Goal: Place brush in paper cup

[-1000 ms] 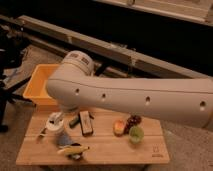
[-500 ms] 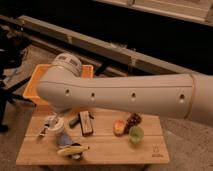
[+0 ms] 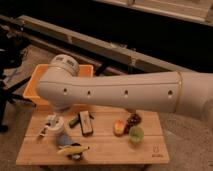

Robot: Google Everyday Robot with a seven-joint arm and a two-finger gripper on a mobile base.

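While the white arm (image 3: 125, 92) spans the view, the gripper is hidden behind it, fingers fully closed; what it holds cannot be told. At eight o'clock on the wooden table (image 3: 110, 147), the brush (image 3: 44, 129) leans against the paper cup (image 3: 53, 123).

No text can be read; the wooden table (image 3: 107, 150) bears only a small illegible mark.

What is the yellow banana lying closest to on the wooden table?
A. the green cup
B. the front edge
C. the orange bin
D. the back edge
B: the yellow banana lies by the table's front edge, left of the middle, far from the green cup. The gripper hangs below the arm's elbow, near the paper cup.
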